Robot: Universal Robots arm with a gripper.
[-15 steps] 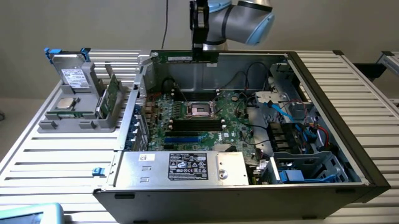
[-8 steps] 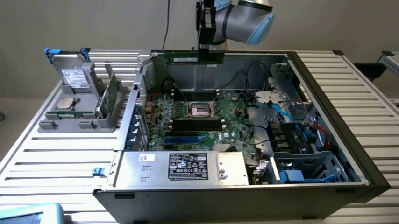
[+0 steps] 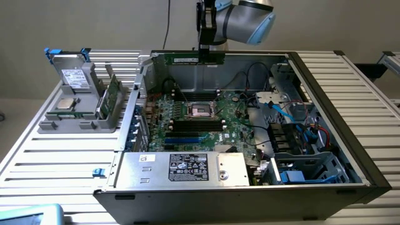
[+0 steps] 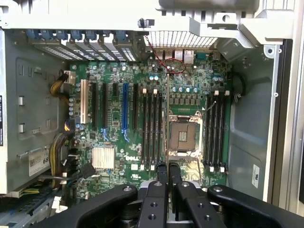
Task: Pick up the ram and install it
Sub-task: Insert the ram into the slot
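1 gripper (image 3: 207,57) clamps the ram (image 3: 184,59); its chips are indistinct.

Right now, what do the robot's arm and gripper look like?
The rounded silver-grey robot arm has a fat tube joint with a pale blue cap. Its black gripper has chunky linked bars dotted with round bolts, ending in two slim fingertips.

A robotics lab's test bench: a desktop computer case (image 3: 351,140) lies open on a slatted metal table (image 3: 56,159), its motherboard (image 3: 234,117) bare. A grey fixture (image 3: 75,124) beside it racks loose parts, a drive (image 3: 76,79) among them. Above the case, a robot arm (image 3: 247,18) hangs with the ram (image 3: 184,59) clamped in its gripper (image 3: 205,55). A black cable (image 3: 167,23) runs down the plain wall (image 3: 93,23) behind.
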